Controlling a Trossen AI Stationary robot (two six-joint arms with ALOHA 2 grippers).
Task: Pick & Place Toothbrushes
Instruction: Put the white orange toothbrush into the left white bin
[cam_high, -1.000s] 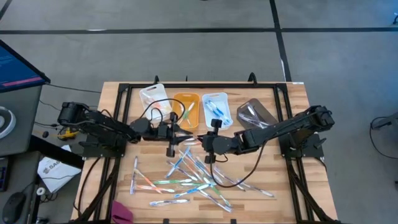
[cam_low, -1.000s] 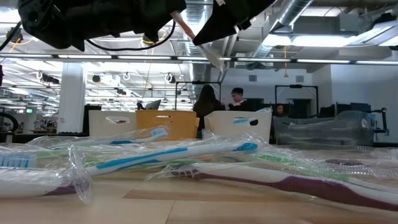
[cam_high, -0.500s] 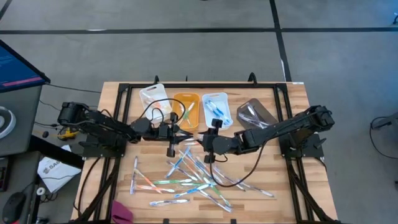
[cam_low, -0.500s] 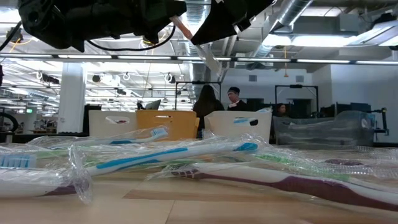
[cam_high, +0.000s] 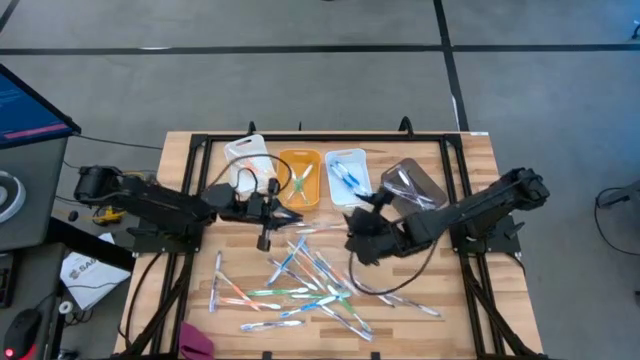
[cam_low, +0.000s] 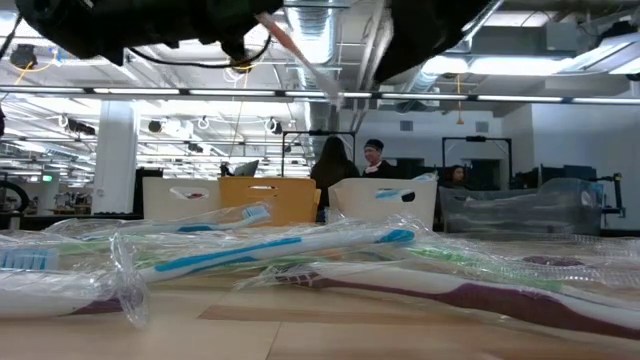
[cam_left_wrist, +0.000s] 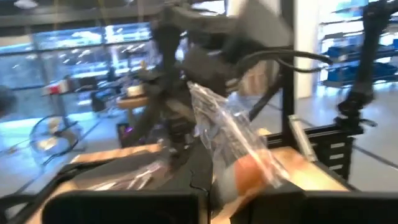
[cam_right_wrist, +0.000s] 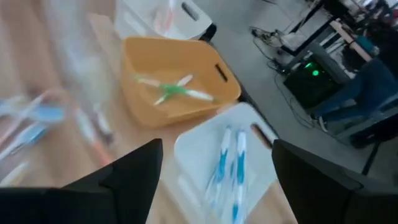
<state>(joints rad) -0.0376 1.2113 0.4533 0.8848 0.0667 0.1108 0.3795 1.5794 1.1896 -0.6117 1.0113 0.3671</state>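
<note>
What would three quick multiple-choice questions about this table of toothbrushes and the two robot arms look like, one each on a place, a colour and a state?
1. Where do the loose toothbrushes lie?
A. On the bare wood in front of the bins
B. On the floor
C. All in the grey bin

2. What colour is the bin holding the green brushes?
A. Red
B. Orange
C. Black

3. How is the right pincer?
A. Shut on a cable
B. Open and empty
C. Shut on a blue brush

Answers:
1 A, the high view shows them scattered on the table.
2 B, the orange bin holds crossed green brushes.
3 B, the right pincer has its fingers spread wide with nothing between; the left pincer is shut on a wrapped toothbrush.
</note>
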